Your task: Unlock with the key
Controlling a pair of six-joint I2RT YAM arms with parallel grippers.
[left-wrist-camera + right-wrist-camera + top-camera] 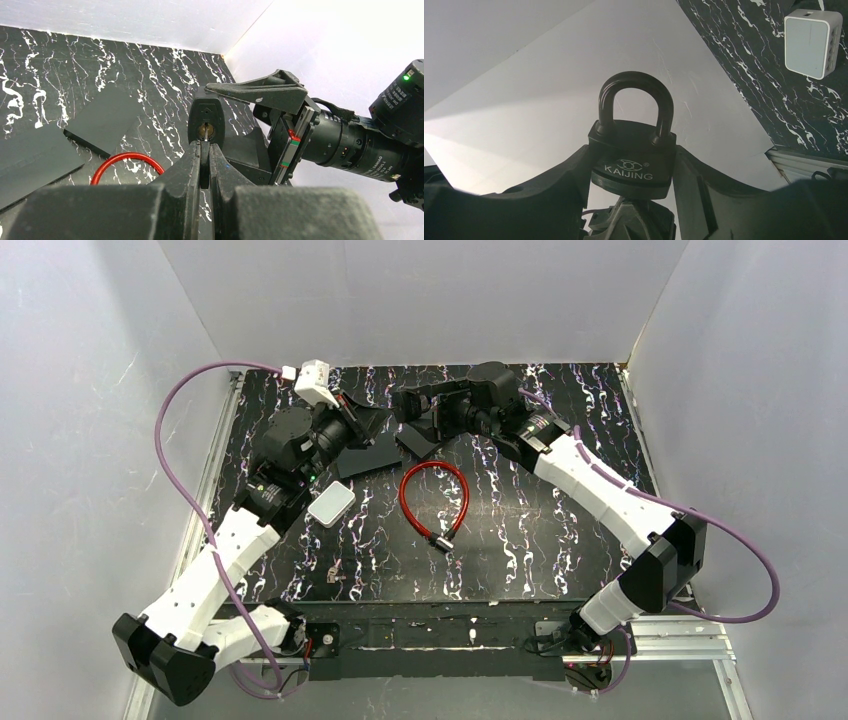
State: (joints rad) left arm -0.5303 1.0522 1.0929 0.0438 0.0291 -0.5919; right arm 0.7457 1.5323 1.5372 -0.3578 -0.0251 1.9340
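Note:
My right gripper (633, 167) is shut on a black padlock (634, 155) marked KAIJING, and the shackle looks closed. In the left wrist view the padlock's underside (205, 112) faces me, with a brass keyhole (205, 131). My left gripper (205, 148) is shut on the key (204, 144). The key's dark head is pinched between the fingers and its thin silvery blade tip sits in the keyhole. In the top view both grippers meet at the table's back middle, the left (372, 424) and the right (418, 422).
A red cable loop with a small lock (433, 490) lies mid-table and also shows in the left wrist view (125, 161). A white box (331, 504) lies by the left arm. Black flat plates (365, 455) lie under the grippers. A small silvery item (333, 575) lies near the front.

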